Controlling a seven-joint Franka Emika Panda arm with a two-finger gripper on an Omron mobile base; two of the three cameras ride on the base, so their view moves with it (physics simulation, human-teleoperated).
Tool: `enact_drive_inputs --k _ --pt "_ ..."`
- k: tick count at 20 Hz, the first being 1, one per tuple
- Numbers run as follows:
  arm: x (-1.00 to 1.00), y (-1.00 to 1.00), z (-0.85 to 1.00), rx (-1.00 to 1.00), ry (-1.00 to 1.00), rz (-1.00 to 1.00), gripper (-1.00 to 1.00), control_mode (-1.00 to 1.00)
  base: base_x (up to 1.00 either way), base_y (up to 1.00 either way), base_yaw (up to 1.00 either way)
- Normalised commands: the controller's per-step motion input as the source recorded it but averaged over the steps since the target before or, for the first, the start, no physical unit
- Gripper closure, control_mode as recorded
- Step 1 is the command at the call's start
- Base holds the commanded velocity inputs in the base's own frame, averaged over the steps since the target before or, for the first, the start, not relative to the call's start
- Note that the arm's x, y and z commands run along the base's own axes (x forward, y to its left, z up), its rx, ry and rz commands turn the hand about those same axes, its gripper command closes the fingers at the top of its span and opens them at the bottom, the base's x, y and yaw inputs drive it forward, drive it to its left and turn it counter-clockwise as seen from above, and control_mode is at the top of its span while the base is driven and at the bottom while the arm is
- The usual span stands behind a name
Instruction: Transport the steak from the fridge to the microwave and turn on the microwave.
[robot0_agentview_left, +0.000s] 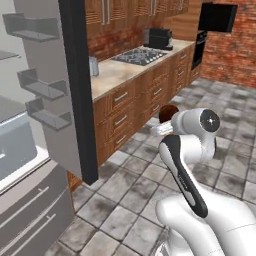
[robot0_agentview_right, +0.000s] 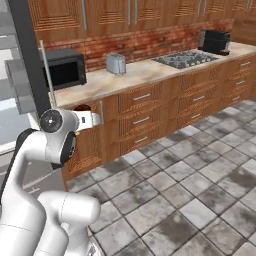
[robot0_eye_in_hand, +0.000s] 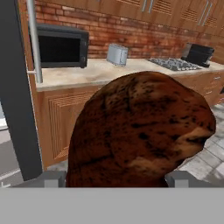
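You see the steak (robot0_eye_in_hand: 140, 131) between the two fingertips (robot0_eye_in_hand: 50, 179) of the gripper (robot0_eye_in_hand: 113, 179), jaws spread wide and clamped on the meat. From the right base view, the gripper (robot0_agentview_right: 95, 119) sits in front of the wooden cabinets (robot0_agentview_right: 145, 120), just below the counter (robot0_agentview_right: 120, 77) edge. The microwave (robot0_agentview_right: 62, 67) stands on that counter, door closed. The fridge (robot0_agentview_left: 50, 90) door stands open at your left, its door bins (robot0_agentview_left: 45, 87) visible.

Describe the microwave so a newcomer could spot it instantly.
Follow the brick back wall down to the long tan countertop. At its end nearest the open fridge door sits the microwave: a black box with a wide dark door, unlike the small silver toaster beside it.
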Motion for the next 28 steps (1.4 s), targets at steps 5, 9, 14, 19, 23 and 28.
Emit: enact_drive_inputs --k 5,9,14,19,23,28 --pt "0.0 0.0 0.0 0.0 0.0 0.0 1.0 1.0 0.02 -0.3 -0.28" --pt "0.0 0.0 0.0 0.0 0.0 0.0 1.0 1.0 0.13 -0.21 -0.26" --pt "0.0 0.0 0.0 0.0 0.0 0.0 1.0 1.0 0.32 -0.12 -0.25" --pt "0.0 0.0 0.0 0.0 0.0 0.0 1.0 1.0 0.42 -0.09 -0.24" --pt "0.0 0.0 0.0 0.0 0.0 0.0 1.0 1.0 0.46 -0.07 -0.24" --pt "0.0 0.0 0.0 0.0 0.0 0.0 1.0 1.0 0.49 -0.04 -0.24"
